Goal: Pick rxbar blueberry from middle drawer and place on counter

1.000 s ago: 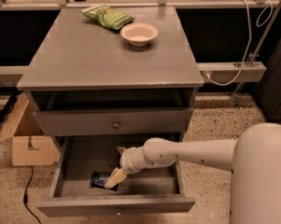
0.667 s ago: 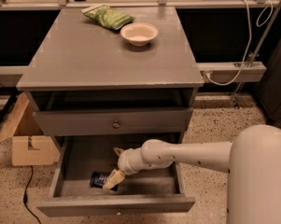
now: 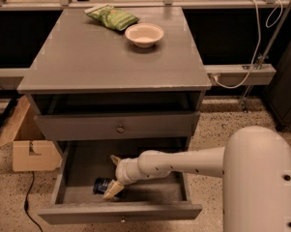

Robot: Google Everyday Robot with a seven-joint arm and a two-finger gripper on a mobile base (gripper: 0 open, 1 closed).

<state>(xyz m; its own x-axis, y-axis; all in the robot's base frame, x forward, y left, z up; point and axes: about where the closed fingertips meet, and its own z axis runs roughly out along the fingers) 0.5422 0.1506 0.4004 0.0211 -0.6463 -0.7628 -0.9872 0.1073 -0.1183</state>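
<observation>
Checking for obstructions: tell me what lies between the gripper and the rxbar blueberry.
Nothing visible: in the camera view the gripper, in the middle drawer, has one finger right at the rxbar blueberry.

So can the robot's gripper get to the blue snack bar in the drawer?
Probably yes: the drawer is open, nothing covers the snack bar, and the gripper is down inside right beside it.

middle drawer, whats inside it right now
In the middle drawer: the rxbar blueberry, its right end covered by the hand reaching in. The arm hides the part of the drawer beneath it.
</observation>
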